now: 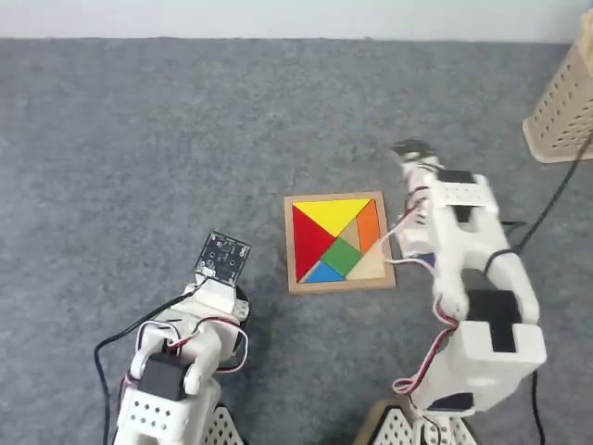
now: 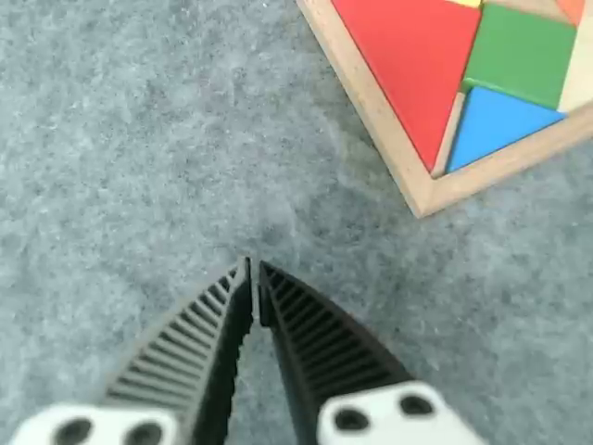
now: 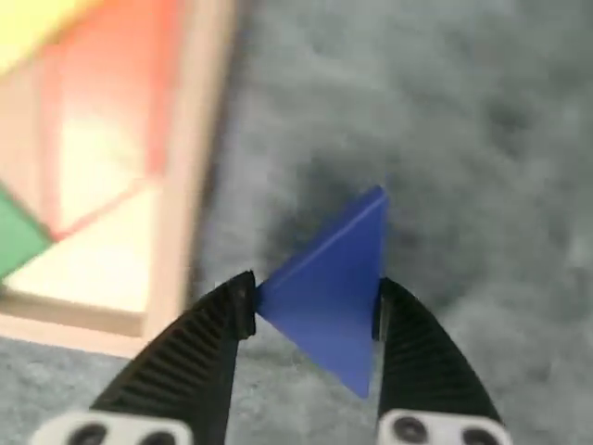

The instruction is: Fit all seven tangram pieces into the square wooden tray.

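Closest to the arms' bases, the left gripper hangs over bare grey carpet just short of the tray's near left corner. Its ribbed black fingers are pressed almost together with nothing between them. The right gripper sits just off the tray's right side and is clamped on a dark blue triangle. One finger is on a corner and the other on the opposite edge, so the piece is outside the tray and close to its rim. A shadow lies on the carpet beneath the piece; whether it touches the carpet cannot be told. The square wooden tray lies flat on the carpet between the two arms. Inside it, a red triangle fills the left side and a yellow triangle the far side. An orange piece runs along the right wall, and a green square is near the middle. A light blue triangle lies against the near wall, with a cream triangle in the near right corner. A wood-coloured triangular patch shows between yellow, orange and green. The carpet runs on beyond the tray, short-piled and mottled grey. Far off to the tray's right stands a beige perforated basket, with a dark cable trailing from it toward the right arm. A pale wall closes off the carpet's far edge.
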